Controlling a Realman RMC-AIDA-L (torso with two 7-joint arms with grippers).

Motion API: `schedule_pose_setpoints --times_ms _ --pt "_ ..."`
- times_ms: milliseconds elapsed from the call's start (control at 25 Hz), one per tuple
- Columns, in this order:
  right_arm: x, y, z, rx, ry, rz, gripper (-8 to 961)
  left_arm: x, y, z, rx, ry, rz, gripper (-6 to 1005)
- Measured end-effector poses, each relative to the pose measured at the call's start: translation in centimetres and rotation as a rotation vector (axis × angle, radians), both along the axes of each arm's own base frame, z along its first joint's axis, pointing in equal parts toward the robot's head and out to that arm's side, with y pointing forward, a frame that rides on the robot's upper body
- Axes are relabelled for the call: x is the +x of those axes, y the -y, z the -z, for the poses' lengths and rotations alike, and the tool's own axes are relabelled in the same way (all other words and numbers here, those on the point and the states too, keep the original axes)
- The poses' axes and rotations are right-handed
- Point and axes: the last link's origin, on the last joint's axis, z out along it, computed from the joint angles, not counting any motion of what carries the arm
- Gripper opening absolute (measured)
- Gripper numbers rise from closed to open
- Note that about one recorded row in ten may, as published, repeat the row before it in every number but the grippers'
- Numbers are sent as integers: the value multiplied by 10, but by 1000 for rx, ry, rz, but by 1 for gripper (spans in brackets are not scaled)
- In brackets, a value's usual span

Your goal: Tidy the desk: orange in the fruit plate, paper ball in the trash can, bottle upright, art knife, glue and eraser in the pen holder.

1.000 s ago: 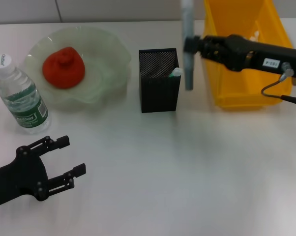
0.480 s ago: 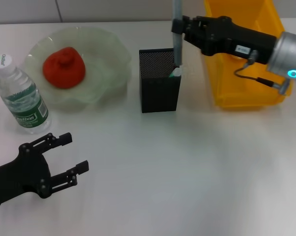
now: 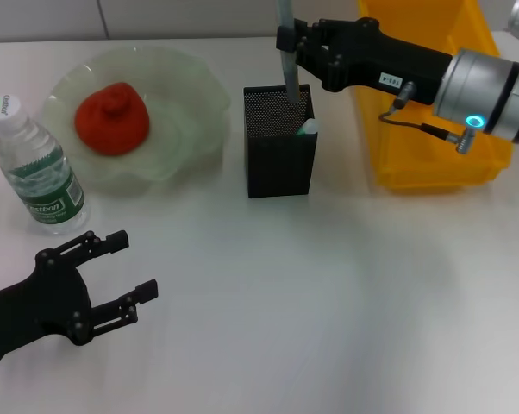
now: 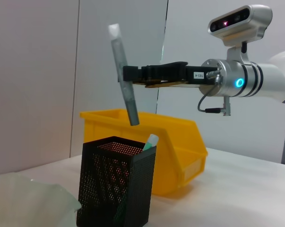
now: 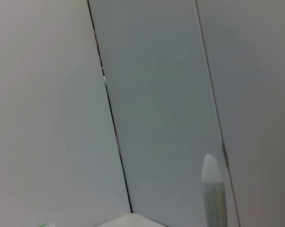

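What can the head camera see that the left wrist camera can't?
Only the head view shows the orange, the bottle standing upright and the open left gripper. Only the left wrist view shows the art knife's lower tip hanging above the pen holder, not yet inside. Both show the right gripper holding the knife, and the trash can.

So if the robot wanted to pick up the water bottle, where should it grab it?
Probably around the middle, on the green label of the bottle. It stands upright on the table near the left end effector, so coming in level from the side fits best. Its body is round and straight there, while the white cap is narrow. The fruit plate sits close behind it.
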Motion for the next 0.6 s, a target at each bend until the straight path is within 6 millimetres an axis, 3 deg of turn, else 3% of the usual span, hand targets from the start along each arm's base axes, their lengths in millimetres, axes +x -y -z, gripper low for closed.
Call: schedule_pose_setpoints --times_ms 600 --pt "3 -1 15 42 90 -32 131 0 0 0 7 5 -5 759"
